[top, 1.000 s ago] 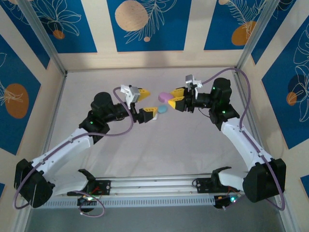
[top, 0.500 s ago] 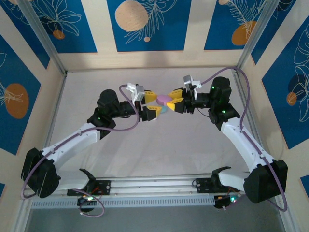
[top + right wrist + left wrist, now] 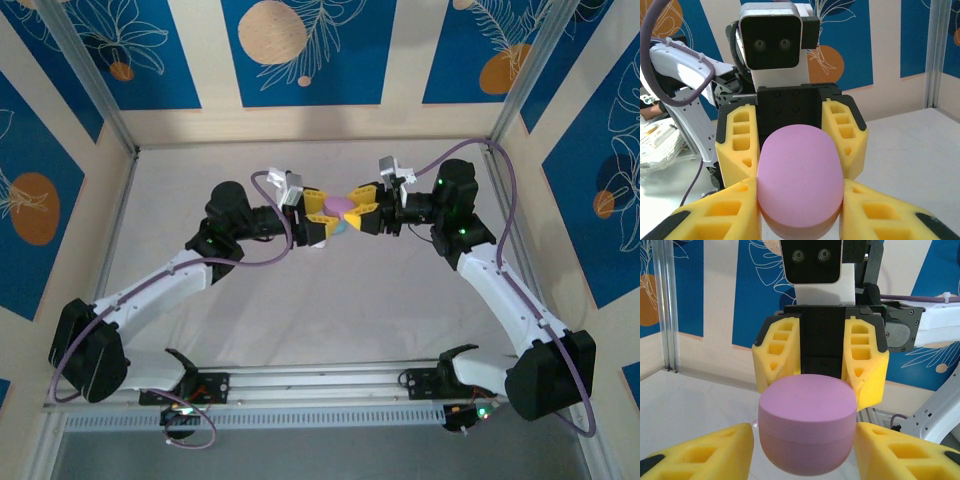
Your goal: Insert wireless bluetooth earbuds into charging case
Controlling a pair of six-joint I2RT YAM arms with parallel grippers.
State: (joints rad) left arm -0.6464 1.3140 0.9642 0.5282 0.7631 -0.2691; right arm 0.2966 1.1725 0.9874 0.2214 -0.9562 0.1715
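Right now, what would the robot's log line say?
right end effector: shut on pink case | left end effector: flanking case | lid: closed

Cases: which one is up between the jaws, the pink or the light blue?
The pink case: the right gripper clamps it and the left gripper flanks it. The light blue case lies on the table, ungripped.

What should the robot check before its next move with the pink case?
1. Right gripper clamped on the pink charging case: ok.
2. Left gripper has fingers on both sides of the case: ok.
3. Left gripper grips firmly: not yet.
4. Case lid open for earbuds: not ok, it is closed.
5. Where the earbuds are: cannot tell.
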